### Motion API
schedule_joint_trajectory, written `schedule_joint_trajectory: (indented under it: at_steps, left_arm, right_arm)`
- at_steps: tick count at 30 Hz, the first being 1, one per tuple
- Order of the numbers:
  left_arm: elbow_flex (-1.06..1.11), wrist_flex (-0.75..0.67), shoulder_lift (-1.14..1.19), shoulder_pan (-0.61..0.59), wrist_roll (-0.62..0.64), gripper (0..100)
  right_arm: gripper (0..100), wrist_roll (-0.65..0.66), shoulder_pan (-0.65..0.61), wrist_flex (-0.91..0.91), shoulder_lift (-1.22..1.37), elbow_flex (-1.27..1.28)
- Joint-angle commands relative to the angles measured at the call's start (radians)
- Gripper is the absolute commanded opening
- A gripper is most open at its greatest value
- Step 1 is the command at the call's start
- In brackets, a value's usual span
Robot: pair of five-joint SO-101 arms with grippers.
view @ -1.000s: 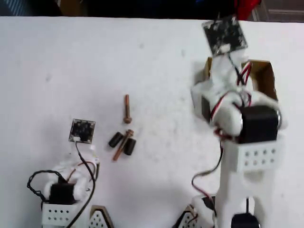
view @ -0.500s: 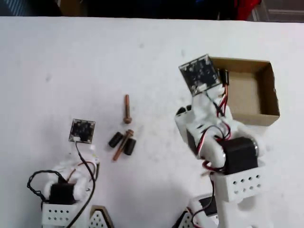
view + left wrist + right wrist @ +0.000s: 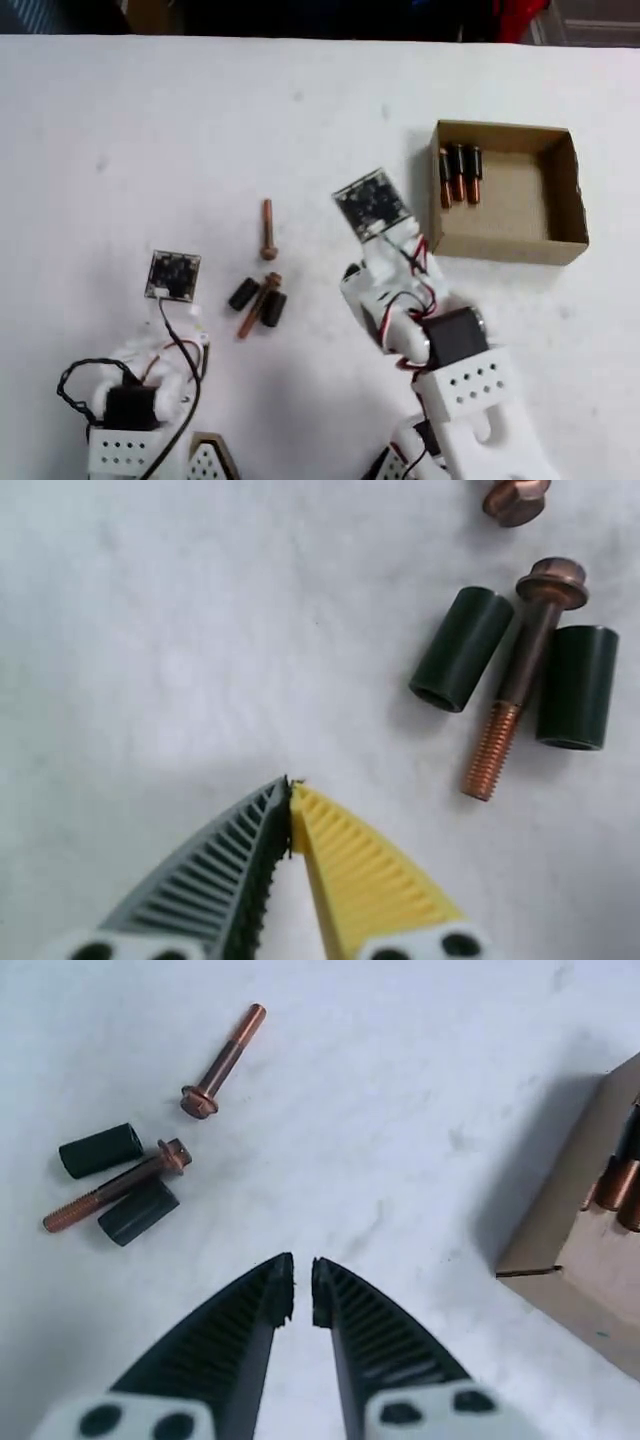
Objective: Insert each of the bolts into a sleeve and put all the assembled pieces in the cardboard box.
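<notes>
At the left, the left gripper (image 3: 290, 785) is seen closed tip to tip, with nothing held. Near it, a bolt (image 3: 256, 308) is laid between two black sleeves (image 3: 244, 294), and a second bolt (image 3: 267, 228) lies apart from them. The right gripper (image 3: 301, 1295) is held over the table (image 3: 150, 120), parted by a narrow gap and empty. At the right, three assembled pieces (image 3: 458, 175) are lined side by side at the left end of the cardboard box (image 3: 525, 200).
</notes>
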Motion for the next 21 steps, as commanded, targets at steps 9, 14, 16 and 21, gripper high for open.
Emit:
schedule_joint_trajectory:
  at_steps: [9,14,16,21]
  left_arm:
    - [-0.003,-0.008,-0.010,-0.007,-0.011,3]
    - [-0.003,-0.008,-0.010,-0.007,-0.011,3]
    - [-0.003,-0.008,-0.010,-0.007,-0.011,3]
    - [-0.003,-0.009,-0.010,-0.007,-0.011,3]
  right_arm:
    - [1.9,0.003,-0.130,-0.159,0.051,0.147]
    - [8.4,-0.003,-0.131,-0.205,0.225,0.094]
    - [10.8,-0.044,-0.131,-0.228,0.277,0.072]
    - [10.9,-0.060,-0.191,-0.289,0.369,0.046]
